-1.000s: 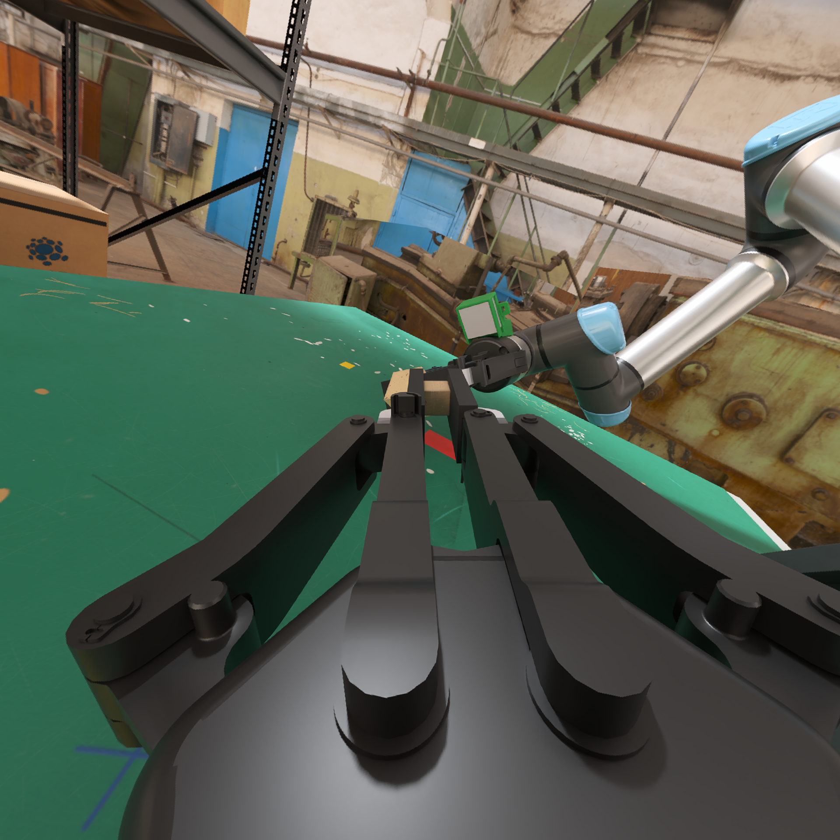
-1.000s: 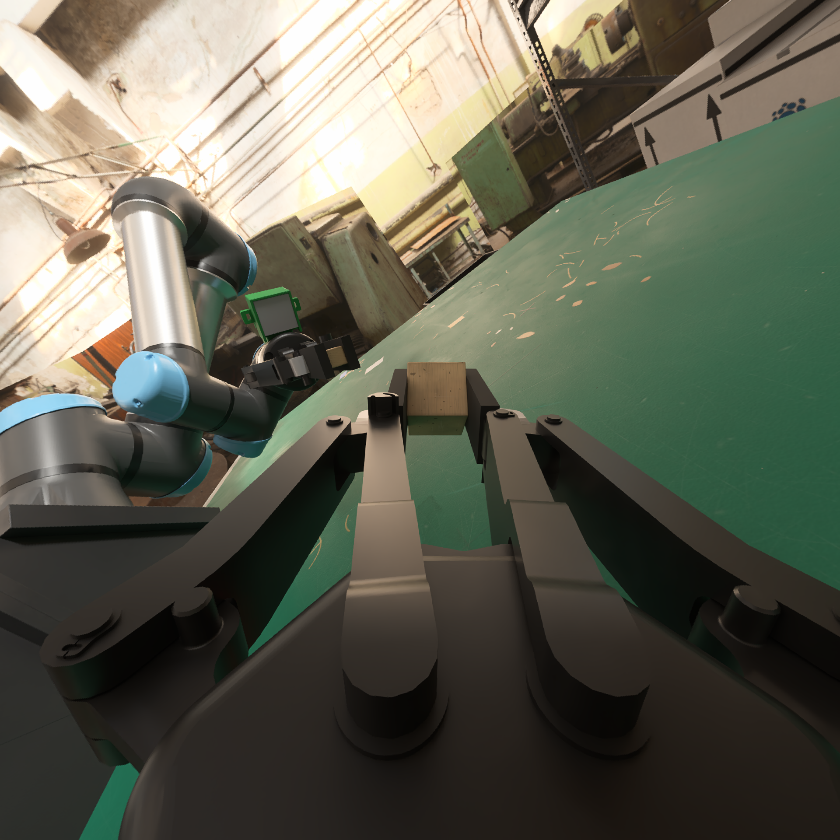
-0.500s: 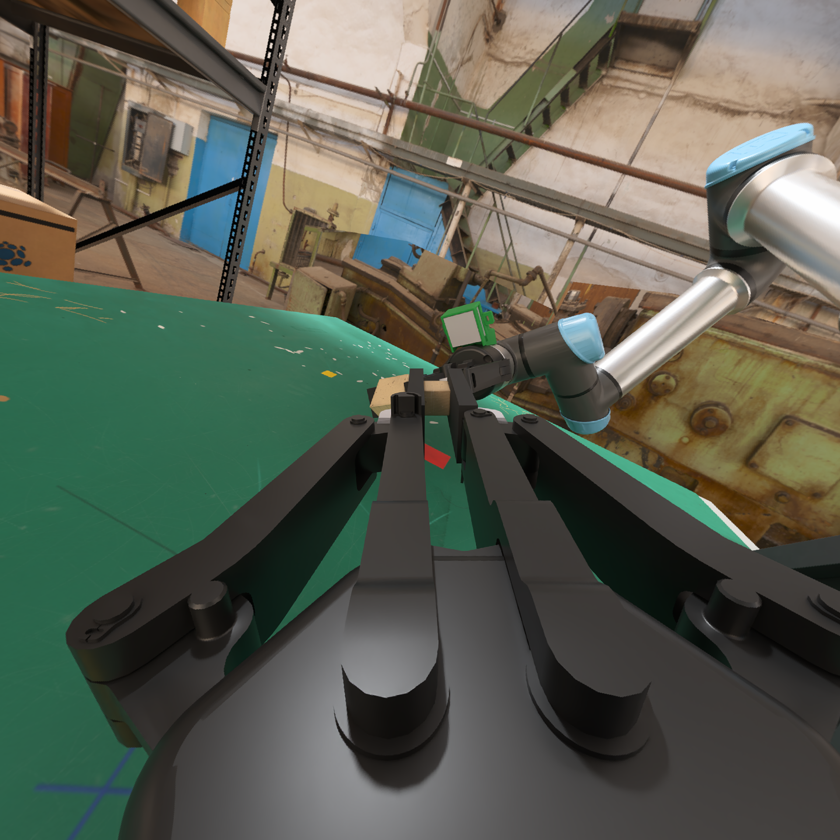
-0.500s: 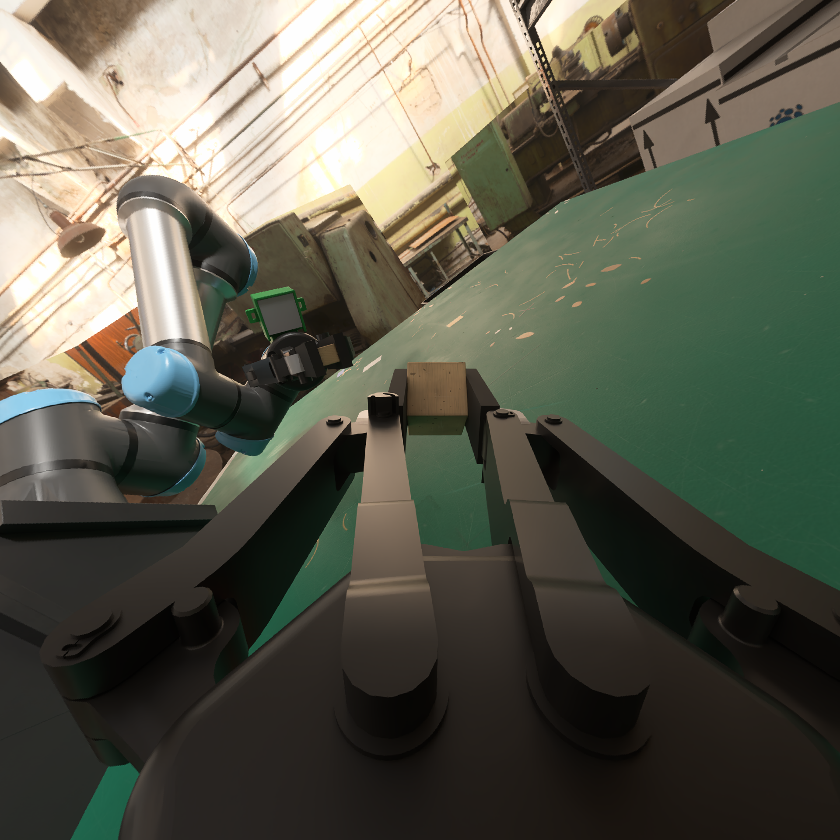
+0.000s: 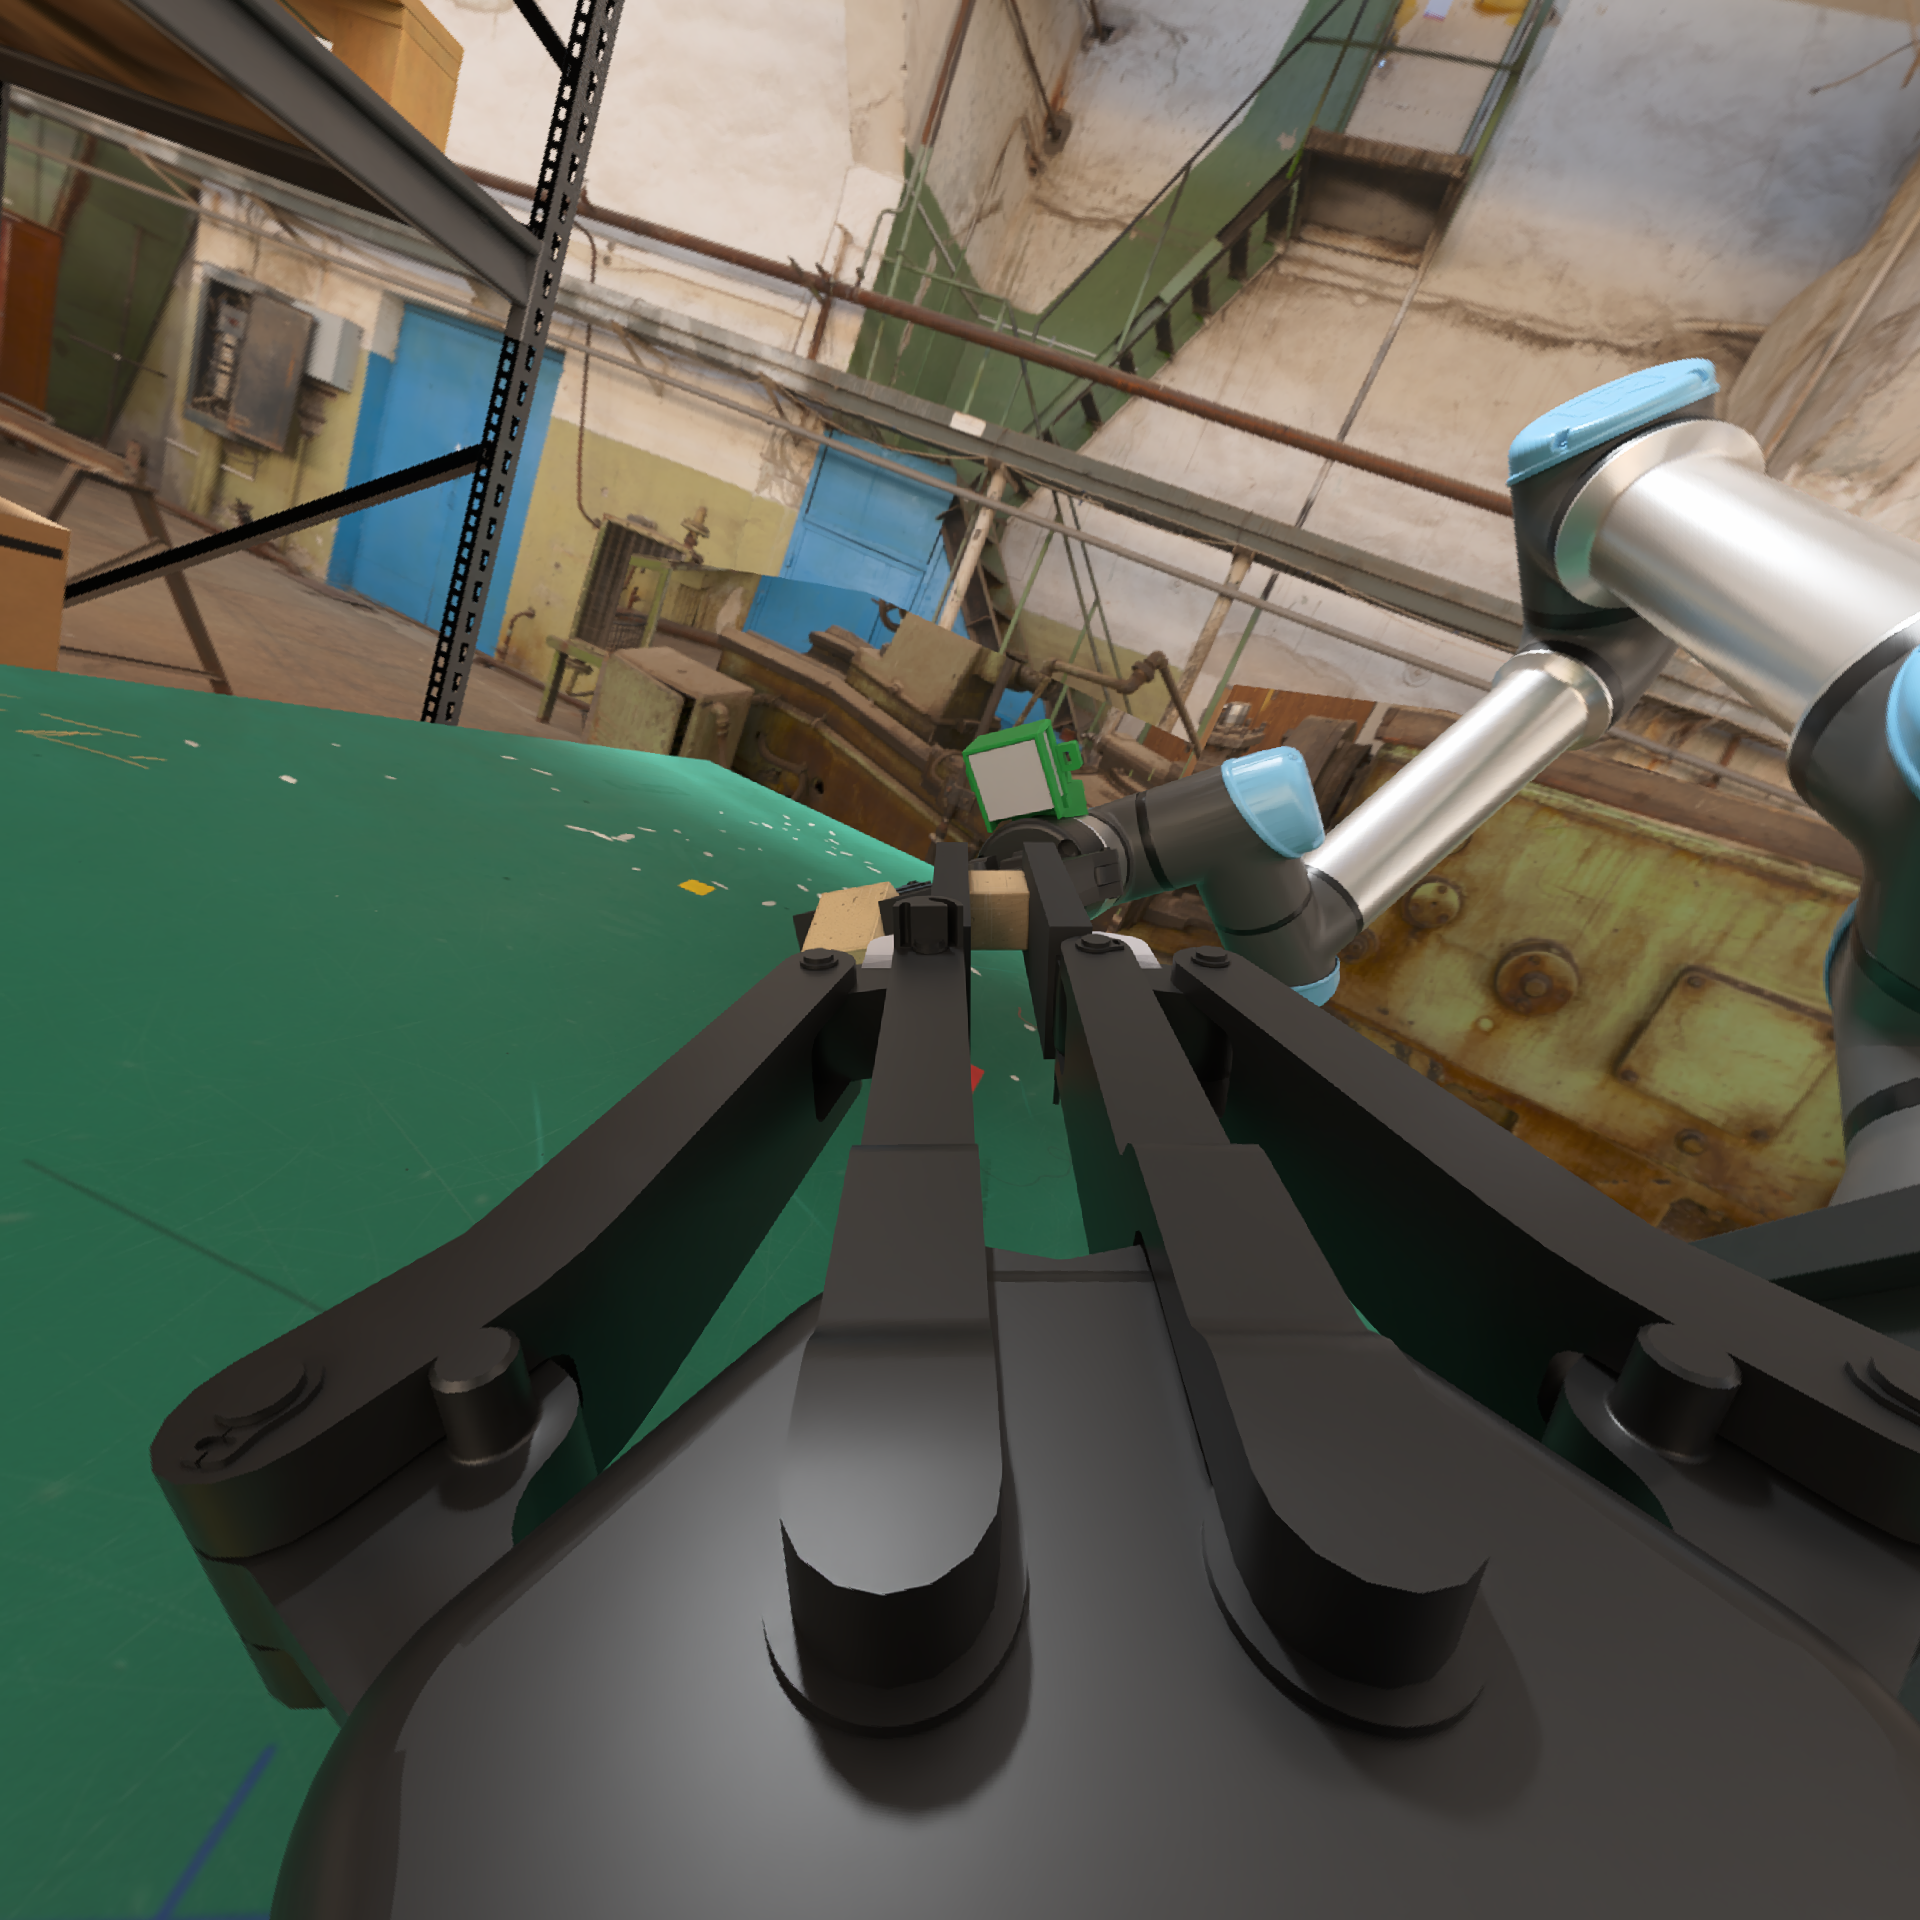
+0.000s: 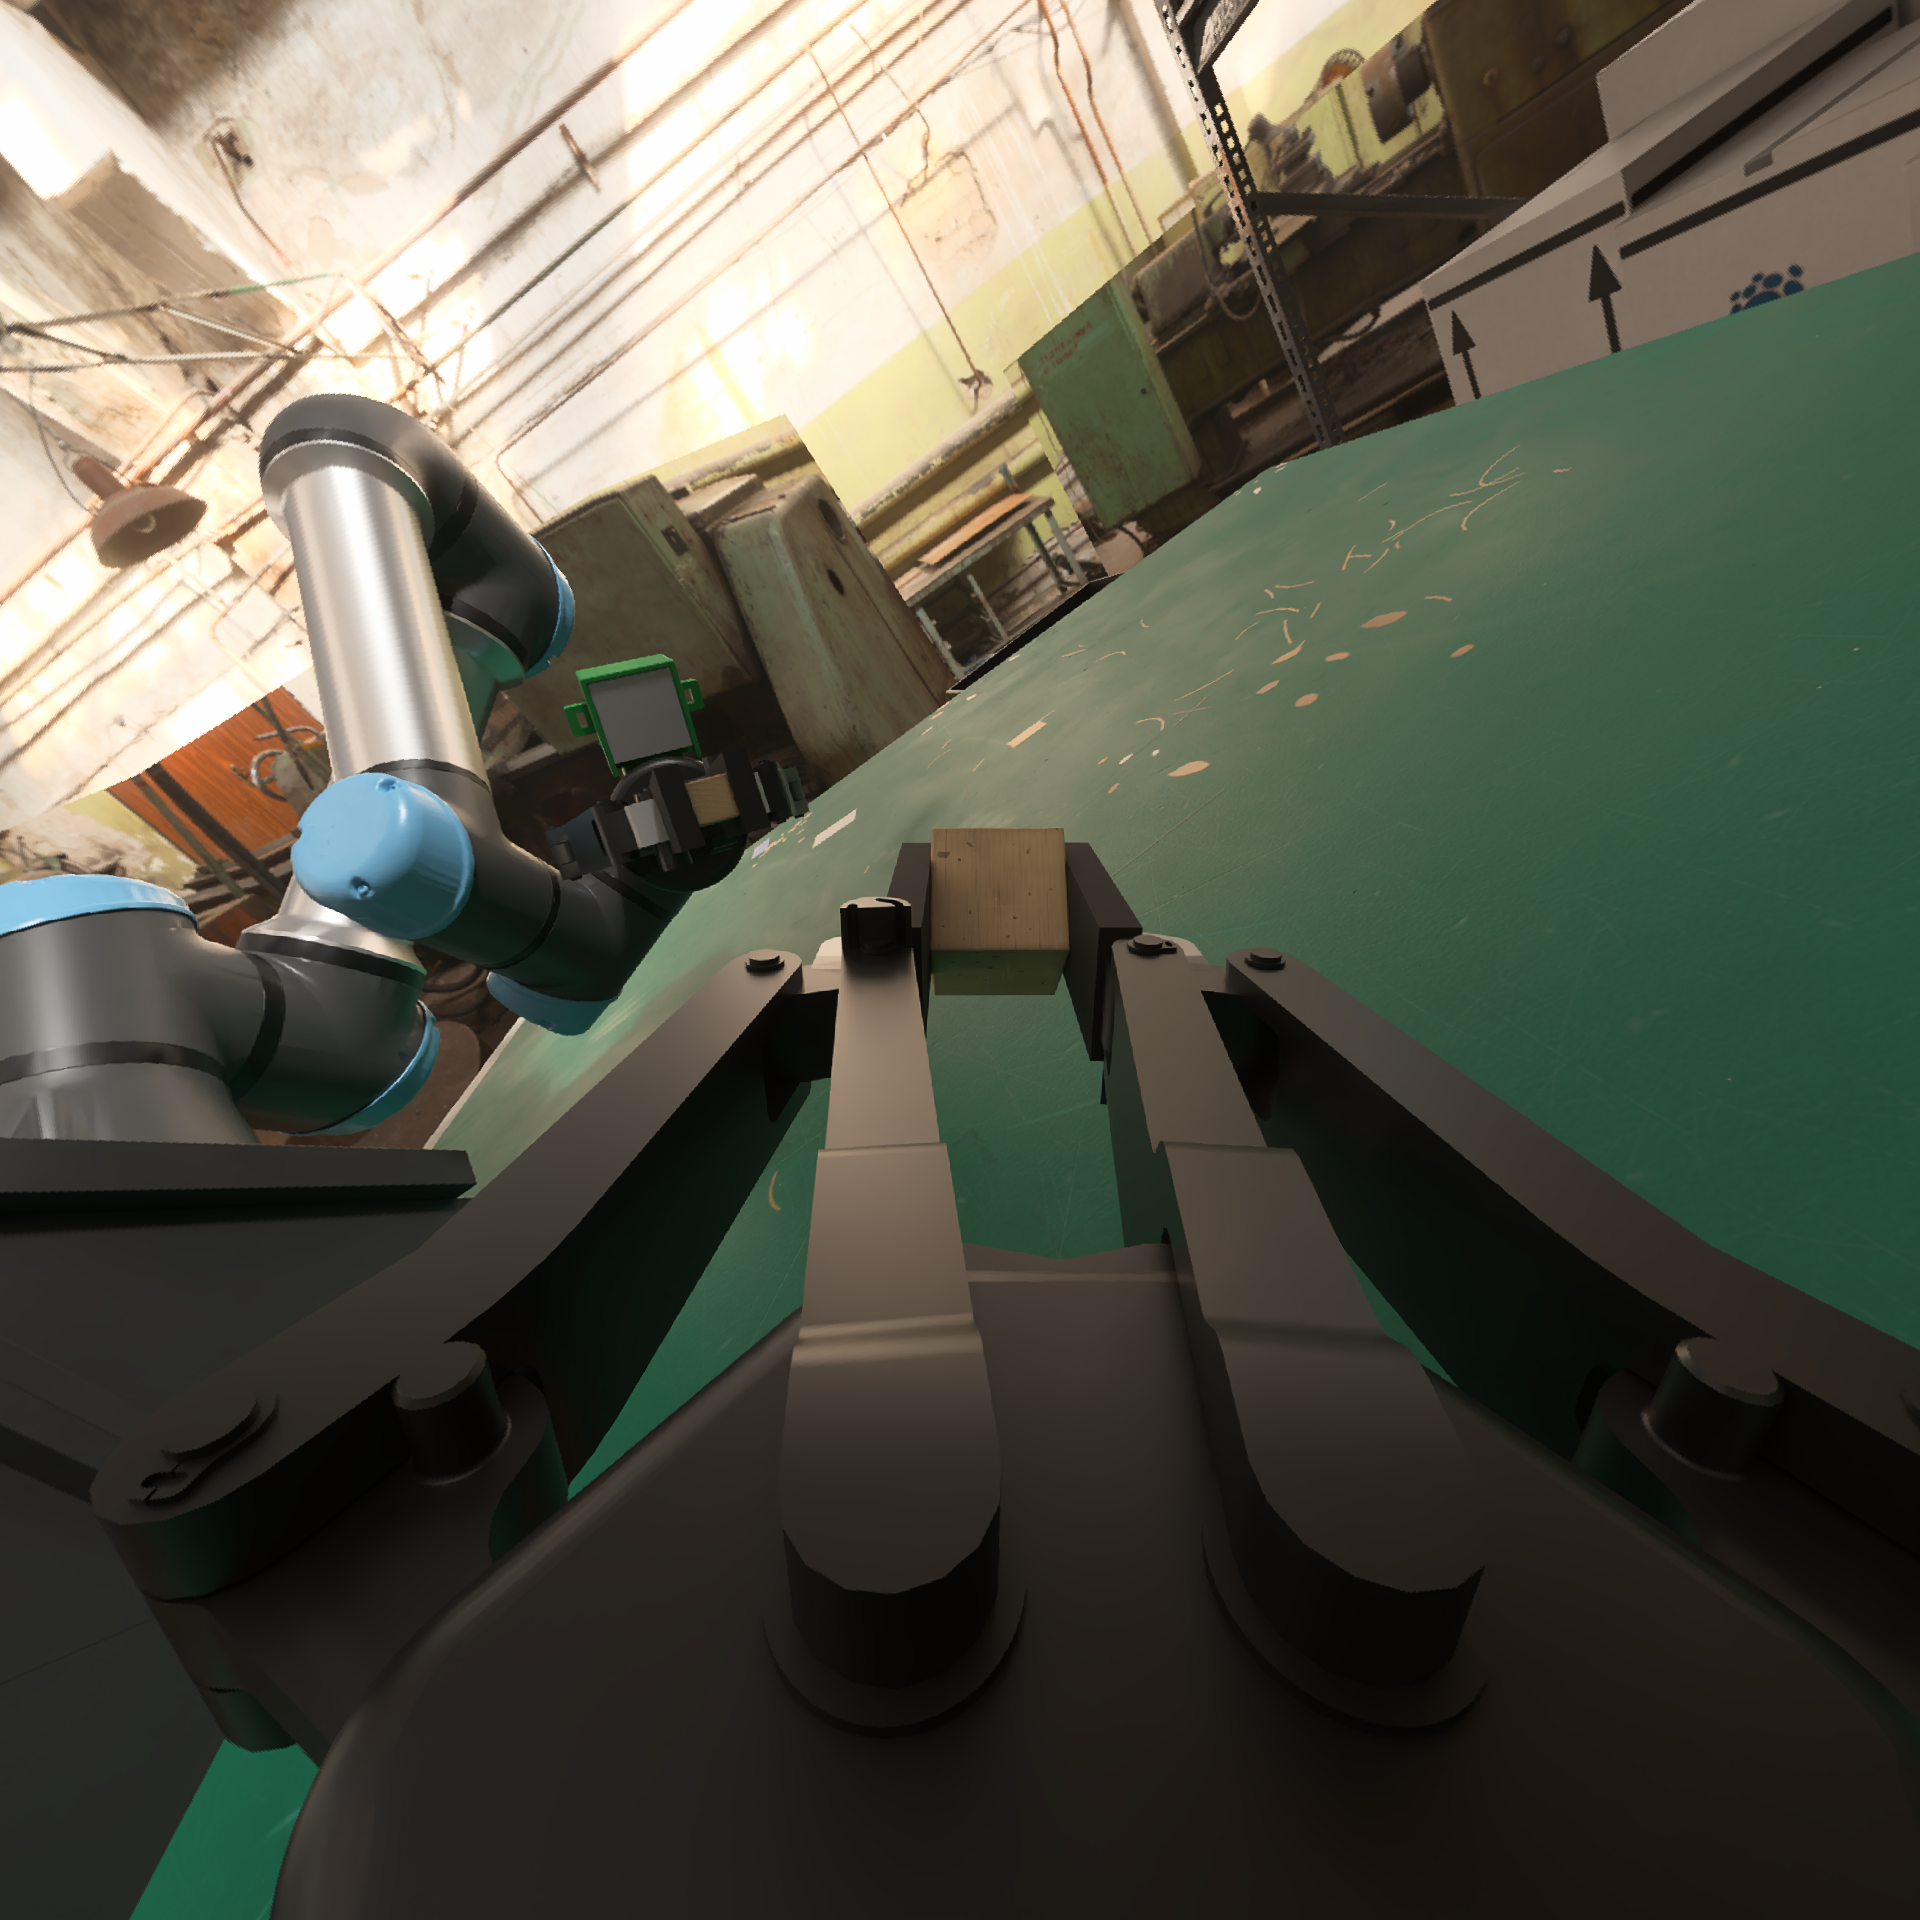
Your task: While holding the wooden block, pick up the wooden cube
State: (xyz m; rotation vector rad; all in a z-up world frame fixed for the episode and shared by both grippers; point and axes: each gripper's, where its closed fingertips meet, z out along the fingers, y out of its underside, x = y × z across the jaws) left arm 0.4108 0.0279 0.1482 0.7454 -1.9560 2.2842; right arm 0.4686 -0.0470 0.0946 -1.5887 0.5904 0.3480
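In the left wrist view my left gripper [image 5: 990,891] is shut on the wooden block [image 5: 847,920]. The block sits between the fingers and is held above the green table [image 5: 364,987]. In the right wrist view my right gripper [image 6: 1000,896] is shut on the wooden cube [image 6: 1000,883], which sits between both pads a little above the table [image 6: 1507,831]. The left gripper with its block [image 6: 717,800] also shows farther off at the left of the right wrist view. The right arm's wrist with its green camera mount [image 5: 1013,779] shows just behind the block.
The right arm [image 5: 1455,769] reaches in from the right, and the left arm [image 6: 384,644] stands at the left. Cardboard boxes [image 6: 1662,260] [image 5: 26,592] sit past the table's far edge beside a metal rack post [image 5: 499,416]. The table edge [image 5: 1195,1039] runs close by the left gripper.
The left gripper has risen and turned a little to the right with the block. The right gripper has stayed nearly still, shut on the cube.
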